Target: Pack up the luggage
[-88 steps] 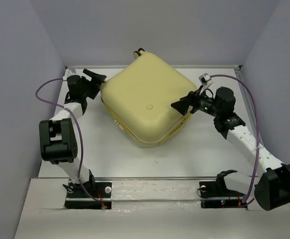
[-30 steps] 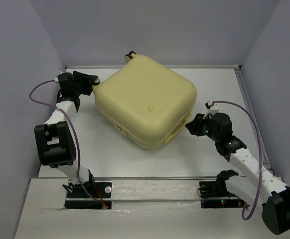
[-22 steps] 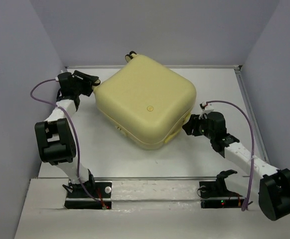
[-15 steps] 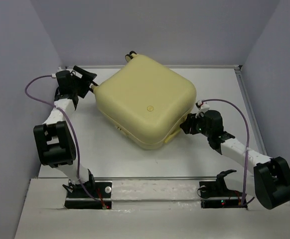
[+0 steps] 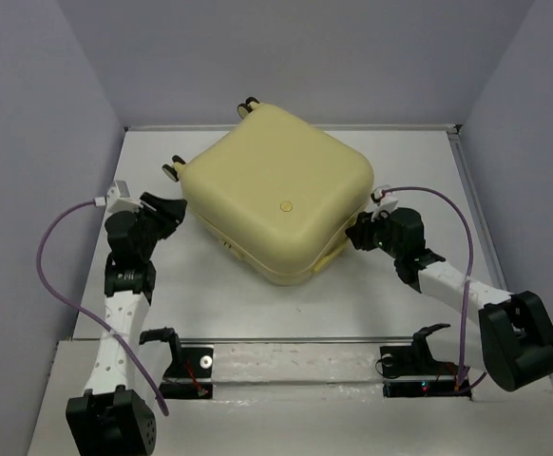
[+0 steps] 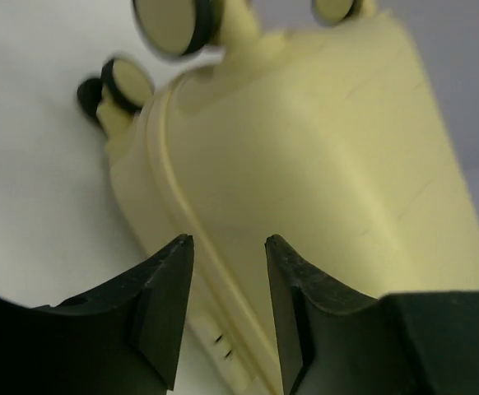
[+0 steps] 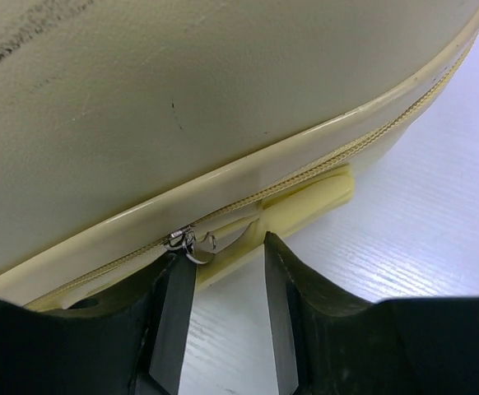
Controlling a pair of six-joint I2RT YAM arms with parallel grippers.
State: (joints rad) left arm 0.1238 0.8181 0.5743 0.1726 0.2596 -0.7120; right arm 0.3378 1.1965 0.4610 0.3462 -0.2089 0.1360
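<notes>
The luggage (image 5: pixel 276 195) is a pale-yellow hard-shell case lying shut and flat in the middle of the table, with caster wheels (image 5: pixel 251 103) at its far corner. My left gripper (image 5: pixel 174 211) is open just off its left side, aimed at the seam; in the left wrist view the left gripper (image 6: pixel 227 243) frames the shell (image 6: pixel 305 140) with nothing between its jaws. My right gripper (image 5: pixel 354 231) is open at the right side. In the right wrist view the right gripper (image 7: pixel 225 251) sits below the zipper, with the metal zipper pull (image 7: pixel 192 241) at its left fingertip and the side handle (image 7: pixel 305 202) just beyond.
The white table (image 5: pixel 409 171) is boxed in by grey walls on the left, back and right. Purple cables (image 5: pixel 53 247) loop off both wrists. More wheels (image 5: pixel 173 167) stick out at the luggage's left corner.
The left arm has swung from the far-left corner down to the luggage's near-left side. The right gripper has moved in to the zipper by the side handle. The luggage earlier shifted slightly left.
</notes>
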